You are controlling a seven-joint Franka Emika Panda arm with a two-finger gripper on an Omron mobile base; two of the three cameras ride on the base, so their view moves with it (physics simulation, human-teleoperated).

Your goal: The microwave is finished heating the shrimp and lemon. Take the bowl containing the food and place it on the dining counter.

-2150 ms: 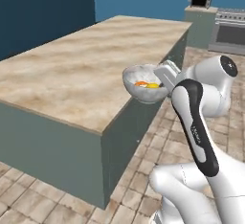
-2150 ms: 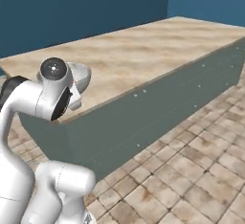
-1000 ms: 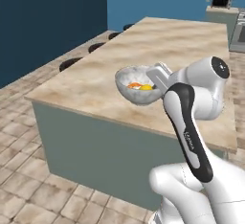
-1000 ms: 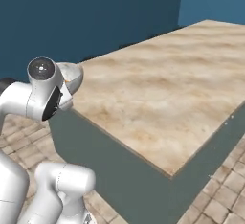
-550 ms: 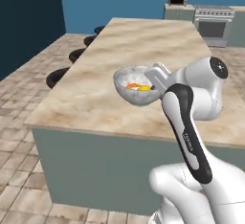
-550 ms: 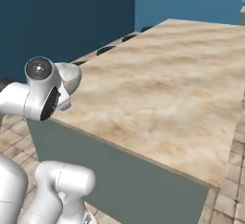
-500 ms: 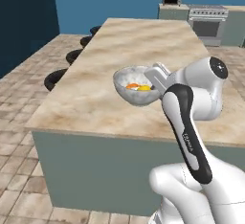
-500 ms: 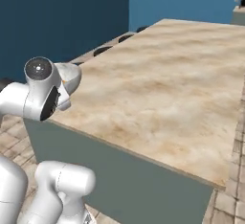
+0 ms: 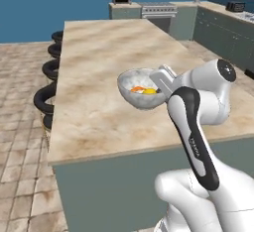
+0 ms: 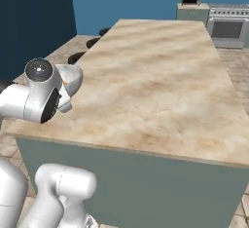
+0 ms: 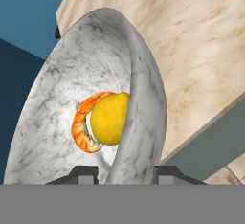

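Bowl carried, base swung round to dining counter [image 9: 94,97].
Gripper [image 11: 122,173] pinching bowl [image 9: 140,88] rim; shrimp [image 11: 82,128], lemon [image 11: 110,118] inside; set-down next.

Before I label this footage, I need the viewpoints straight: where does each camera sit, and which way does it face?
Left base view: behind the arm to its left, looking forward and down over the dining counter toward the stove wall; the white arm rises lower right, carrying the bowl.
Right base view: behind the arm to its right, facing along the same counter; the arm shows lower left.
Hand view: on the hand, looking along the gripper, shut on the bowl's rim, at the shrimp and lemon.
Shared: both base views show counter and bowl.
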